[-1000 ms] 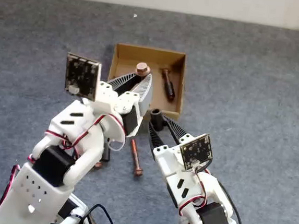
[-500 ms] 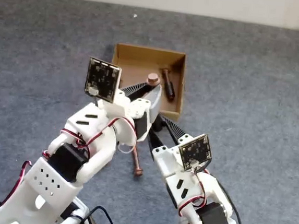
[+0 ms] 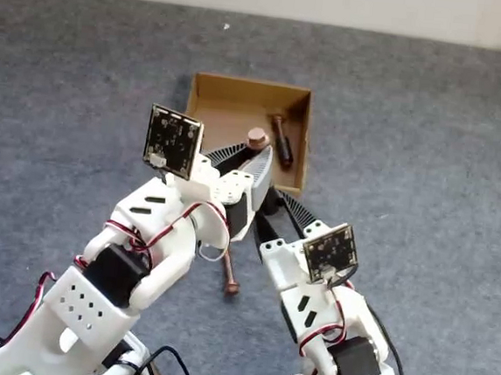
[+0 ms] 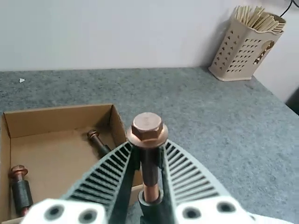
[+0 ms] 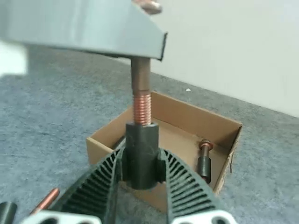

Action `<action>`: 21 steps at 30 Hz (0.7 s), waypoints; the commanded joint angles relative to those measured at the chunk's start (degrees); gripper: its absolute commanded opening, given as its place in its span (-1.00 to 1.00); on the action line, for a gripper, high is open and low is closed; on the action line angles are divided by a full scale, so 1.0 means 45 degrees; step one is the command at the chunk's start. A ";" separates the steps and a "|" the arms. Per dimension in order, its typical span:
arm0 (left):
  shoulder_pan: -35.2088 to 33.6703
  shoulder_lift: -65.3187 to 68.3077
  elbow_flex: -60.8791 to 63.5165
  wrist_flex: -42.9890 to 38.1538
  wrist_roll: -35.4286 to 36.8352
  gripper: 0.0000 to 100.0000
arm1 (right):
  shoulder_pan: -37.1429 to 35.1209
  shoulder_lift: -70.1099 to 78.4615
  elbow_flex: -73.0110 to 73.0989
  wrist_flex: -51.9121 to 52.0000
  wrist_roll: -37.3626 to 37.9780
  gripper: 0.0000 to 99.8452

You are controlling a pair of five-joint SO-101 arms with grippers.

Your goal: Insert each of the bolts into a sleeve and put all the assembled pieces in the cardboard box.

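Two arms meet just in front of the cardboard box (image 3: 208, 92) on grey carpet (image 3: 429, 150). The left gripper (image 4: 145, 151) is clamped on a copper bolt (image 4: 147, 129), held upright w/ its hex head on top. The right gripper (image 5: 140, 170), directly below, is closed around a black sleeve (image 5: 141, 151), also upright. From the right wrist view, the bolt's threaded end enters the sleeve's top opening; how deep it sits can't be told. Both parts hang above the carpet by the box's near wall. Inside the box lie an assembled piece (image 4: 99, 143) near one side wall and a second assembled piece (image 4: 21, 192) by the opposite side. A spare bolt (image 3: 227, 270) lies on the carpet btwn the arms, w/ a loose sleeve (image 5: 5, 211) near it. In the background, a beige perforated holder (image 4: 247, 44) full of sticks stands by the wall.
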State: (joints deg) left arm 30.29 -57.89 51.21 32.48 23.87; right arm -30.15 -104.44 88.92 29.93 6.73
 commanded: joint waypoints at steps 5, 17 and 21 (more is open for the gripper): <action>0.0186 0.0244 0.0674 -0.0703 0.0020 -0.99 | 0.0869 -0.0205 0.0303 -0.2237 0.0117 -0.99; 0.0225 0.0147 0.1397 -0.1074 -0.2950 -0.69 | 0.0947 -0.0205 0.0322 -0.2276 0.0117 -0.99; 0.0186 0.0147 0.0967 -0.0547 -0.4142 -0.69 | 0.1065 -0.0205 0.0400 -0.2237 0.0117 -0.99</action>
State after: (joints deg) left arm 30.29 -56.92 57.80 27.91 9.10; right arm -27.08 -104.44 92.26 22.37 6.73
